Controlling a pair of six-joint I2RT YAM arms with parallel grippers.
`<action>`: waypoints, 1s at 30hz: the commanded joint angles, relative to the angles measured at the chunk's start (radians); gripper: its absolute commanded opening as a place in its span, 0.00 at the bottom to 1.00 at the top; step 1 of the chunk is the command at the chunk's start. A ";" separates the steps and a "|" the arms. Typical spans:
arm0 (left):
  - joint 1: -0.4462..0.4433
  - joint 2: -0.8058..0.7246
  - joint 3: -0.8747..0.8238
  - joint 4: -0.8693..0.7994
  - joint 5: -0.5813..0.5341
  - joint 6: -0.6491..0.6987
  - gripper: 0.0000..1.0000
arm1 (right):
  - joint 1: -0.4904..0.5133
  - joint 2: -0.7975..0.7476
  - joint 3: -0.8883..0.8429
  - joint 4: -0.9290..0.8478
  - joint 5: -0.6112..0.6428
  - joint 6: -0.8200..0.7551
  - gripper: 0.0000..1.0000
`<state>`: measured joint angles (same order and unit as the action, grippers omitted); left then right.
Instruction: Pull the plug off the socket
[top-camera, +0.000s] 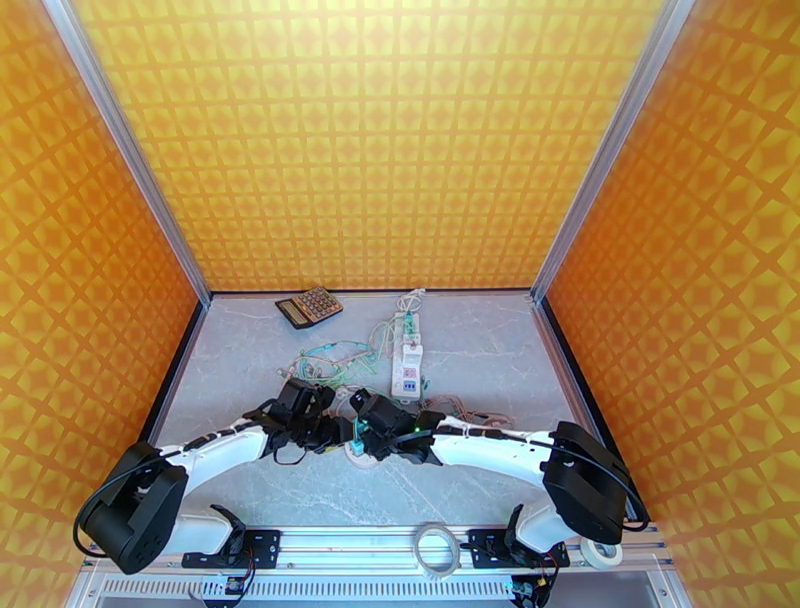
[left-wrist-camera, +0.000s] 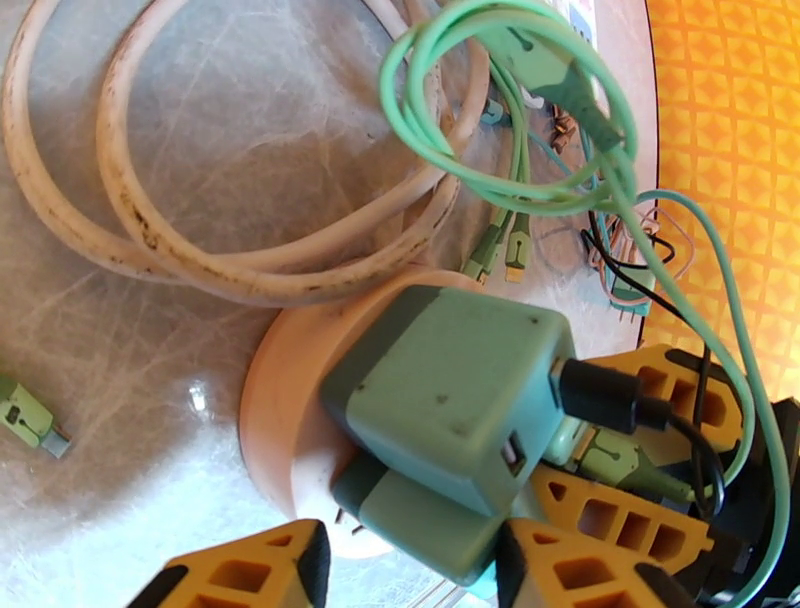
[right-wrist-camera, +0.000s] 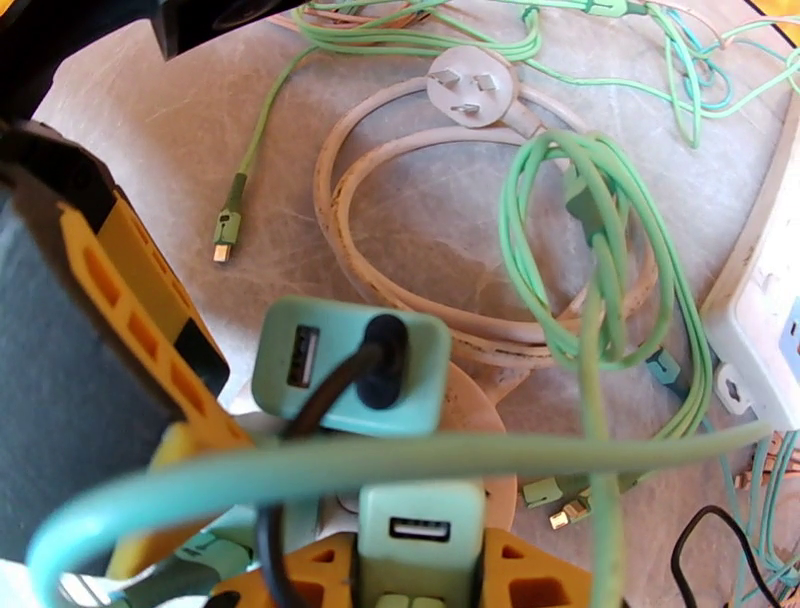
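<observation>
A calculator (top-camera: 310, 306) lay at centre frame, left of a white power strip (top-camera: 407, 362); a tape roll (top-camera: 603, 553) sat lower right.

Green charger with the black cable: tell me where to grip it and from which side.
Grip the green charger by its two flat side walls, low, near the round socket. Come in from the port end, opposite the socket, so the pull probably runs straight off it. The black cable sticks out of that face: straddle it.
</observation>
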<state>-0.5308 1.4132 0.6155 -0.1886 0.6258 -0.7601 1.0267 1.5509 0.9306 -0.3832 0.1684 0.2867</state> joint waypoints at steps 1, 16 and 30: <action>0.000 0.094 -0.059 -0.212 -0.168 0.061 0.48 | 0.056 -0.013 0.042 0.016 -0.053 0.018 0.24; -0.001 -0.052 -0.168 -0.128 -0.185 -0.054 0.47 | -0.111 -0.169 -0.092 0.102 -0.222 0.020 0.25; -0.025 -0.123 -0.137 -0.190 -0.252 -0.102 0.49 | -0.101 -0.071 -0.019 0.109 -0.264 -0.029 0.27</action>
<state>-0.5579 1.2449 0.4973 -0.1577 0.5461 -0.8829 0.9176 1.4700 0.8688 -0.3534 -0.0315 0.2470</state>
